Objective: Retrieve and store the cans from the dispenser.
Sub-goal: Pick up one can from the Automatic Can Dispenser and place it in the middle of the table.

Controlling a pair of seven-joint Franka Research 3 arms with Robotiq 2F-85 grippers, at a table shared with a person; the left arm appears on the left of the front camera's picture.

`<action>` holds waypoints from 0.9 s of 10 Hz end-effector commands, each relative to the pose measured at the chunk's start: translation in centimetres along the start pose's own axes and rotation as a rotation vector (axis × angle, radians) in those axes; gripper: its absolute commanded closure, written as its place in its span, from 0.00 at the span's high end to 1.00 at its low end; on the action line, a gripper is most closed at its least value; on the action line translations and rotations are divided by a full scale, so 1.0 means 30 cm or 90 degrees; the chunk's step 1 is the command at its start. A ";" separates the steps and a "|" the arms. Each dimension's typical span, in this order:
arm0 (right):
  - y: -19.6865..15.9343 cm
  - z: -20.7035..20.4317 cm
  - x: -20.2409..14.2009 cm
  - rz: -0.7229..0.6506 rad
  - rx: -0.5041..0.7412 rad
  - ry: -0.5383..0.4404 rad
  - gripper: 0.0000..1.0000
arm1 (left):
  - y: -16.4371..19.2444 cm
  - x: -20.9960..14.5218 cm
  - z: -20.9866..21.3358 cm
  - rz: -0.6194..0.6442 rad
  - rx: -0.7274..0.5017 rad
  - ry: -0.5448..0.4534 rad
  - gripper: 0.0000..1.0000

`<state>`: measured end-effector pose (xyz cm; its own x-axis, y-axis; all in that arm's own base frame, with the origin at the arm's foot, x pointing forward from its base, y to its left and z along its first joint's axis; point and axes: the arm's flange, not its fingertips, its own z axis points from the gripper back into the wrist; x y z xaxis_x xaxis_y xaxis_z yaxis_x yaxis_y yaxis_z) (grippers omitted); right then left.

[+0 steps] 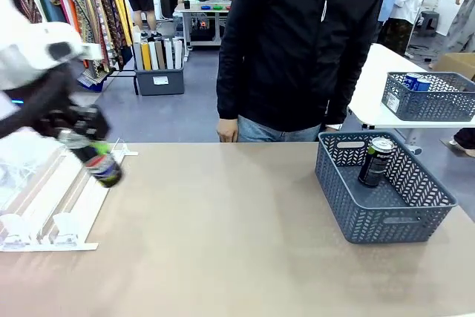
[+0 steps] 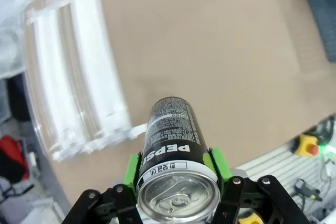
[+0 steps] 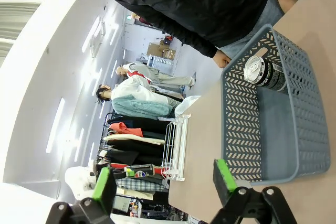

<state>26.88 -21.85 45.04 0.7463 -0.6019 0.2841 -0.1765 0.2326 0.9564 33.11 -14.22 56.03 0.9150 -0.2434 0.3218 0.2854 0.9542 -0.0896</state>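
— While clamped between the green pads point(image 2: 132, 167), Pepsi can point(image 2: 175, 145) needs carrying level across the bare table point(image 1: 223, 228) toward grey basket point(image 1: 386, 198); no tilting further, no knocking dispenser point(image 1: 56, 206) rails on the way out.
— Where now?
— Just above the dispenser's right lane, tipped with silver top toward the wrist, held near that end by left gripper point(image 2: 176, 177), jaws closed on it.
— Basket state?
— One dark can point(image 1: 376, 159) upright against the far wall; best lowered beside it, not onto it, and released only once inside the rim.
— Arm pose?
— Left arm in from the picture's left, wrist angled down and rightward, blurred. Right gripper point(image 3: 165, 179) parked near the basket, fingers spread wide, holding nothing.
— Person?
— Standing at the far edge, hand point(image 1: 227, 130) at the table's rim, clear of the route.
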 end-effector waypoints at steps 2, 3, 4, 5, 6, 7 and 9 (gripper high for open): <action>0.010 -0.005 0.004 0.006 0.009 -0.007 1.00 | -0.368 0.217 -0.190 -0.164 -0.019 0.063 0.00; 0.010 -0.005 0.004 0.006 0.009 -0.007 1.00 | -0.478 0.245 -0.263 -0.199 -0.013 0.076 0.00; 0.010 -0.005 0.004 0.006 0.009 -0.007 1.00 | -0.600 0.272 -0.363 -0.210 -0.002 0.093 0.00; 0.010 -0.005 0.004 0.006 0.009 -0.007 1.00 | -0.676 0.290 -0.442 -0.217 0.017 0.098 0.00; 0.010 -0.005 0.004 0.006 0.009 -0.007 1.00 | -0.729 0.289 -0.521 -0.227 0.037 0.114 0.00; 0.010 -0.005 0.004 0.006 0.009 -0.007 1.00 | -0.747 0.286 -0.581 -0.232 0.035 0.128 0.00; 0.010 -0.005 0.004 0.006 0.009 -0.007 1.00 | -0.747 0.279 -0.665 -0.231 0.027 0.142 0.00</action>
<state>26.88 -21.86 45.05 0.7464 -0.6018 0.2843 -0.1766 0.2327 0.9564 39.73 -40.81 41.12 0.7868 -0.6098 0.0955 0.6102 0.7917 0.0285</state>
